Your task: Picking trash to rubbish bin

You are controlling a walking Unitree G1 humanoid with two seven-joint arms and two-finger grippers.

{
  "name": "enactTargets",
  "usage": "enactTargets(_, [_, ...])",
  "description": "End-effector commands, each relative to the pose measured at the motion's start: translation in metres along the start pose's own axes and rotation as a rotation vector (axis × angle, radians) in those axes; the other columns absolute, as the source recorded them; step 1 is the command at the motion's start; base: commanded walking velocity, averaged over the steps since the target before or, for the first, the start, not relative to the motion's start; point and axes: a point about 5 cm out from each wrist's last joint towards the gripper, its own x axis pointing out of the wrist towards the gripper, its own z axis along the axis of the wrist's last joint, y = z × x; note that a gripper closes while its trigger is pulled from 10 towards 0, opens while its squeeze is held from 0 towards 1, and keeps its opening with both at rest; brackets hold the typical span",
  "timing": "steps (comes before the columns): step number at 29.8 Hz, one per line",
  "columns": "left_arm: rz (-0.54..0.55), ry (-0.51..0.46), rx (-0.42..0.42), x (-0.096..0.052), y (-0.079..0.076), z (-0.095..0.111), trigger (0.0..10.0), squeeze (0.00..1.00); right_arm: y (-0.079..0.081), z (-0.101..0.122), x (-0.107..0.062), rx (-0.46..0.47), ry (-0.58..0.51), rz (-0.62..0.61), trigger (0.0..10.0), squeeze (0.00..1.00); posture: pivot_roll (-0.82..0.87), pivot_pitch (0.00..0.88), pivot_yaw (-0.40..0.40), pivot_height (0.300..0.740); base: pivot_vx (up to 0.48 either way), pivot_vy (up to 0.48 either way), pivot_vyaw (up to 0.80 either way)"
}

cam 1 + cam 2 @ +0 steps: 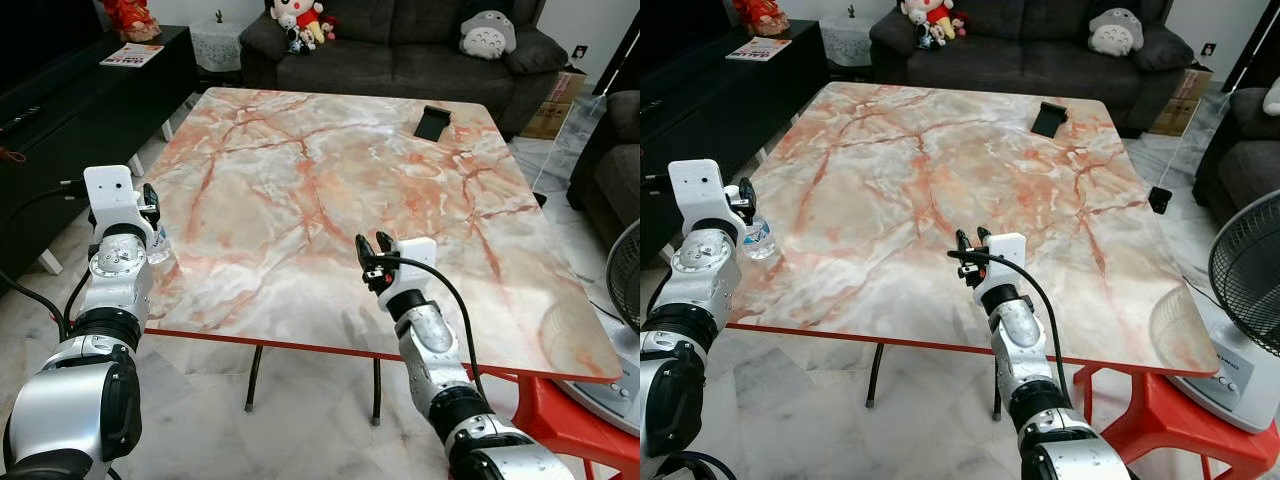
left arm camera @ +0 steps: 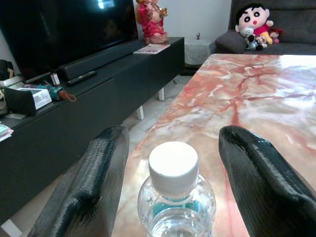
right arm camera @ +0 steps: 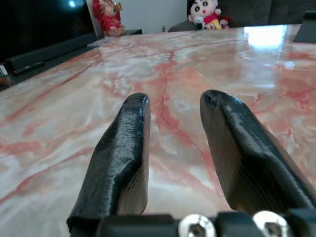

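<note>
A clear plastic bottle (image 2: 175, 187) with a white cap stands upright at the left edge of the marble table (image 1: 330, 190); it also shows beside my left wrist (image 1: 160, 244). My left gripper (image 2: 174, 133) is open, one black finger on each side of the bottle's neck and a gap to the cap on both sides. In the left eye view this gripper (image 1: 150, 203) sits at the table's left edge. My right gripper (image 1: 372, 242) hovers low over the table's near middle, open with a narrow gap and nothing between its fingers (image 3: 131, 133).
A black flat object (image 1: 432, 122) lies at the table's far right. A dark TV cabinet (image 1: 70, 110) runs along the left, and a grey sofa (image 1: 400, 45) with plush toys stands behind. A fan (image 1: 1245, 300) and a red stool (image 1: 570, 415) are at the near right.
</note>
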Motion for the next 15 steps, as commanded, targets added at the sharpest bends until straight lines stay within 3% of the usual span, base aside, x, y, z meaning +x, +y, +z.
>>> enactTargets(1, [0.005,-0.006,-0.006,0.0045,-0.0002,0.0086,10.0,0.0,0.0013,0.0023,-0.0002,-0.008,-0.014,0.006,10.0,0.0,0.05,0.092,-0.05,0.74,0.0,0.0,0.0])
enactTargets(15, [0.032,0.006,0.047,0.0091,0.0058,0.0146,10.0,0.0,0.0048,-0.0069,-0.0093,0.008,0.008,0.008,10.0,0.0,0.06,0.155,-0.06,0.74,0.0,0.0,0.0])
